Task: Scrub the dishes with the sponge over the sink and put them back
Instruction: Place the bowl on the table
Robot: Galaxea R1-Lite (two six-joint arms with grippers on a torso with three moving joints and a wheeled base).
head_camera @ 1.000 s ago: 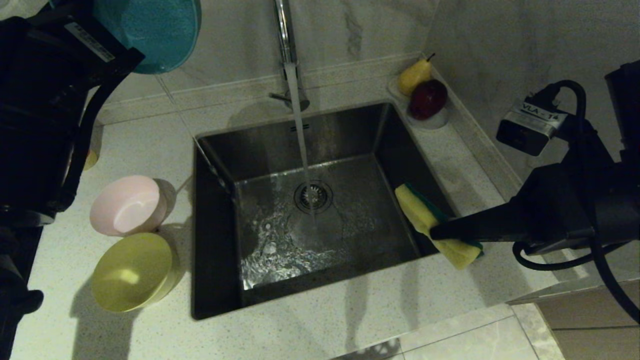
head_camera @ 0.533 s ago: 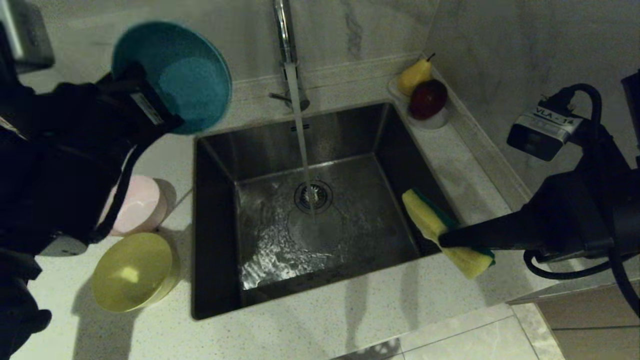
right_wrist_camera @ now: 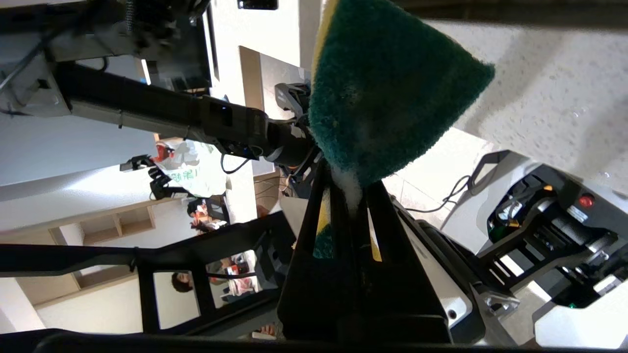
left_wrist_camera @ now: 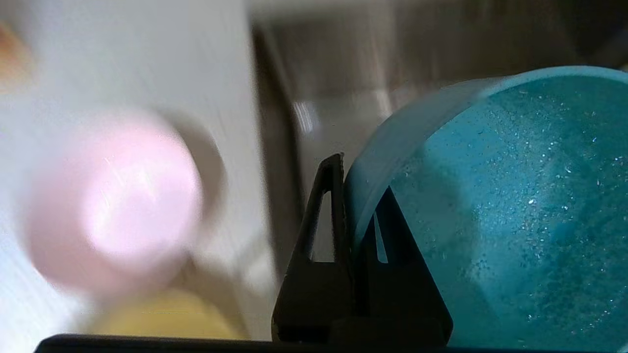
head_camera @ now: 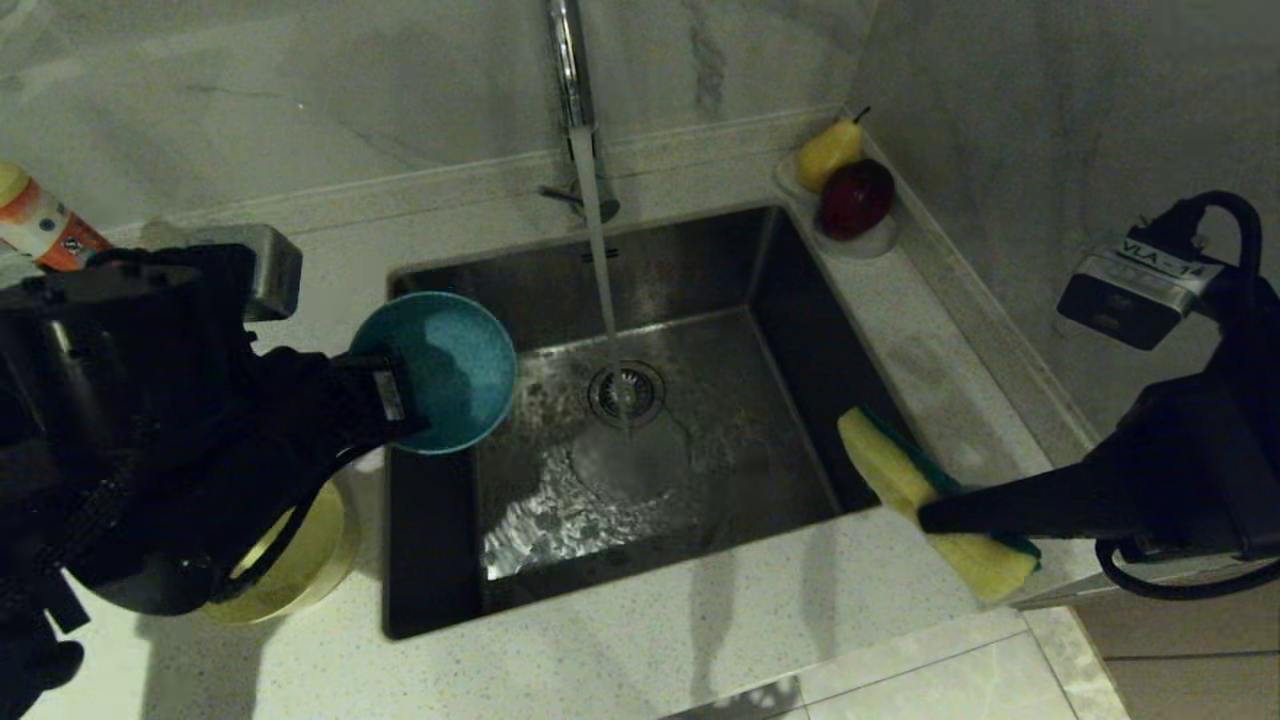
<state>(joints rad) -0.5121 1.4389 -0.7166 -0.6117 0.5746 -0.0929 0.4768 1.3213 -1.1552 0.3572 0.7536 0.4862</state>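
Yellow-green sponge (head_camera: 935, 495) slanting across sink's (head_camera: 640, 300) right rim, right gripper (head_camera: 925, 515) clamped

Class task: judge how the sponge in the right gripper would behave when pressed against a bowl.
The sponge bends where the right gripper pinches it, so it is probably soft. Its green face looks coarse, likely grippy.

A white tag (head_camera: 1150, 268) on the right arm's wrist camera is showing "VLA-1", its last characters being cut off.
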